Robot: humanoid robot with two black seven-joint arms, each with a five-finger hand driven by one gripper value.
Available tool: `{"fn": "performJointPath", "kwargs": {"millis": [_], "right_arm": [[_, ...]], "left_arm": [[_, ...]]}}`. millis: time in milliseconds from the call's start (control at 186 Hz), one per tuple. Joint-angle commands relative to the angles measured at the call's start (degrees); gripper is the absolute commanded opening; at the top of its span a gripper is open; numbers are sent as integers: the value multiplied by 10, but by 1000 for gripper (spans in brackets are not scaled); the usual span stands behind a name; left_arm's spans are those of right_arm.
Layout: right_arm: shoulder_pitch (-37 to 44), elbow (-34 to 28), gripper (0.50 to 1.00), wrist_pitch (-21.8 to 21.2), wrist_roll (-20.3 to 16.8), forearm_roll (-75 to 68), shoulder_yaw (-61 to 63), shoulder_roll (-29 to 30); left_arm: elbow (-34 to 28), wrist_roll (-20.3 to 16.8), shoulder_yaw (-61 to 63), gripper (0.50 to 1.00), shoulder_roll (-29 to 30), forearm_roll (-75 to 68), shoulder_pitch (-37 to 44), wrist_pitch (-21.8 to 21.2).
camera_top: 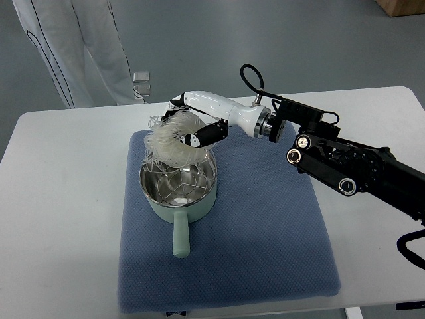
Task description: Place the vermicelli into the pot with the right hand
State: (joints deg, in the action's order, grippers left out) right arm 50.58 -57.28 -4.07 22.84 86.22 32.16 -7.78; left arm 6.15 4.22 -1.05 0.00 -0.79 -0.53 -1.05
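A pale green pot point(180, 199) with a steel inside stands on a blue mat point(265, 226), its handle pointing toward the near edge. My right hand point(192, 126) reaches in from the right and hovers just above the pot's far rim. Its fingers are shut on a curved bundle of white vermicelli point(171, 143). The lower strands of the bundle hang down into the pot's opening. My left arm does not show.
The mat lies on a white table point(60, 199). A person in white trousers point(93, 46) stands beyond the table's far left edge. A small clear object point(141, 77) lies on the floor beside them. A cardboard box corner point(402, 6) shows at top right.
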Motion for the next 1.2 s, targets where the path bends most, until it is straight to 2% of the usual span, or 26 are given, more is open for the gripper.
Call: {"fn": "performJointPath", "kwargs": {"millis": [0,408,570,699,768,881,1064,1193], "right_arm": [[-8,-1,717,5,3,0,0,0],[-15,-5,725,6,6,0,0,-4],[-13,-5,756,7,6,-2,4,-6],[-12,-5,823,6,6,-3,26,-6],[-12,-5,836,6,6,-5,47,-5],[-16,-3,860,5,6,-65,88,0],[-39,9,866,8,5,-185,124,0],[-58,27,887,24,3,-243,161,0]], "left_arm": [[0,0,0,1000,0,0,0,0],[0,0,0,1000,0,0,0,0],[0,0,0,1000,0,0,0,0],[0,0,0,1000,0,0,0,0],[0,0,0,1000,0,0,0,0],[0,0,0,1000,0,0,0,0],[0,0,1,1000,0,0,0,0],[0,0,0,1000,0,0,0,0]]}}
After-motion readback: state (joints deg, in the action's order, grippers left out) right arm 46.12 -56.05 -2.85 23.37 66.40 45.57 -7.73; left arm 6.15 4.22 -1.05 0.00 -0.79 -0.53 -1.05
